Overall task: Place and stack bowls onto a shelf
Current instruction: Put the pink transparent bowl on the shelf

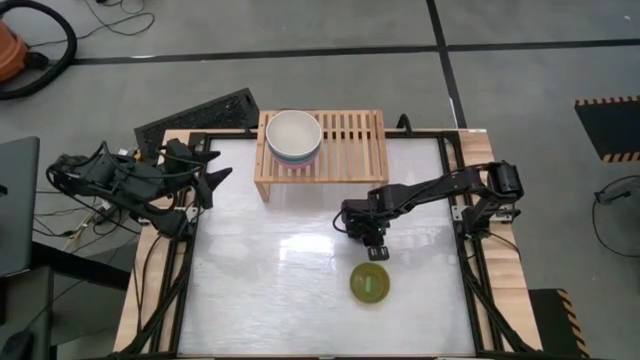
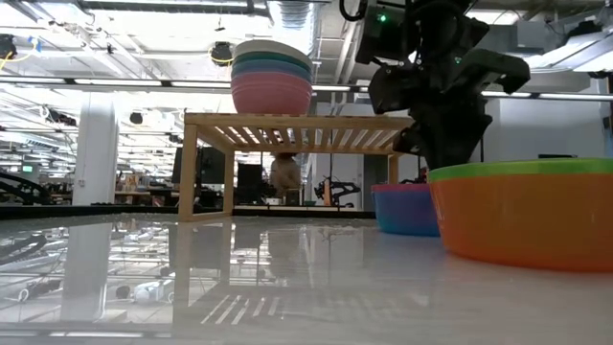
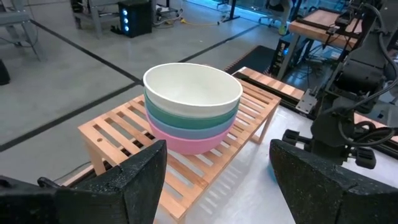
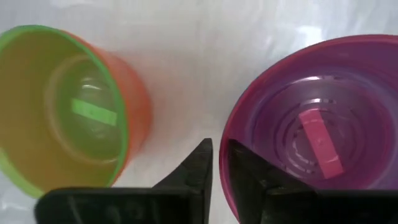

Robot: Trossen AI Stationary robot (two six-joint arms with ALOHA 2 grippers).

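Spotted the left claw [image 1: 215,187] way over at the left edge of the tabletop [image 1: 270,280], hanging there with fingers partly open, nothing between them. Looked straight at the shelf from the left wrist view.

Found the shelf [image 1: 345,135] at the back of the tabletop, about the middle. Counted four big bowls nested in one stack on its left part: pink bowl [image 3: 193,142] at the bottom on the slats, then blue-grey bowl [image 3: 193,129], teal bowl [image 3: 186,115], and cream-white bowl [image 1: 293,132] on top. Left the right part of the slats bare.

Caught the right claw [image 4: 217,158] further right, down low over the tabletop in front of the shelf's right end. Had it pinched almost shut on the rim of the purple bowl [image 4: 311,124], one finger inside and one outside. Saw that purple bowl nested in a cyan bowl [image 2: 402,216], both down on the tabletop.

Noticed the olive-green bowl [image 1: 370,284] just beside them, toward the front, nested inside the orange-red bowl [image 2: 517,225]. Not touched by either claw.
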